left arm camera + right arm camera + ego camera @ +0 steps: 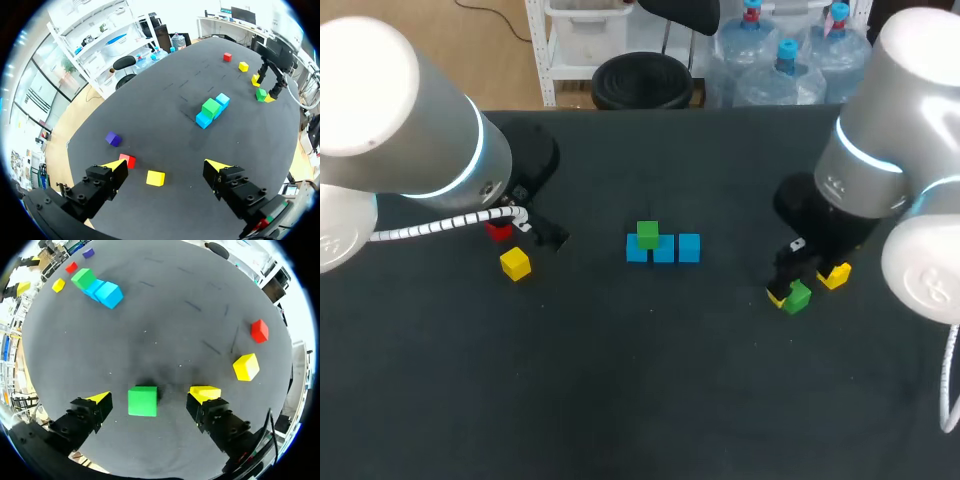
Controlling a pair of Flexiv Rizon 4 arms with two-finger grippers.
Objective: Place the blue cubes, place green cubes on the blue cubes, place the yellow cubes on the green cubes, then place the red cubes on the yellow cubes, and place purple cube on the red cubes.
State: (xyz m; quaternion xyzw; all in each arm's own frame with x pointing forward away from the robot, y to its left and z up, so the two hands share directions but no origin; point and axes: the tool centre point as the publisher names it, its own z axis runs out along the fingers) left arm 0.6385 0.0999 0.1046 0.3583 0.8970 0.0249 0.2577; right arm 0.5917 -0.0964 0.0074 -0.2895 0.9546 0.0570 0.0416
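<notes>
Three blue cubes [664, 249] lie in a row at the table's middle, and one green cube [647, 234] sits on the row's left end. A second green cube [142, 401] rests on the table between the open fingers of my right gripper [152, 395], touching neither of them. Beyond that gripper lie a yellow cube [246, 366] and a red cube [259, 331]. My left gripper [165, 165] hangs open above the table's left side. Under and ahead of it are a yellow cube [155, 178], a red cube [127, 160] and a purple cube [113, 139].
The dark table [650, 380] has wide free room along its front. My right arm [880, 170] hides the red cube on its side in the head view. My left arm [420, 130] covers part of the left red cube [499, 231].
</notes>
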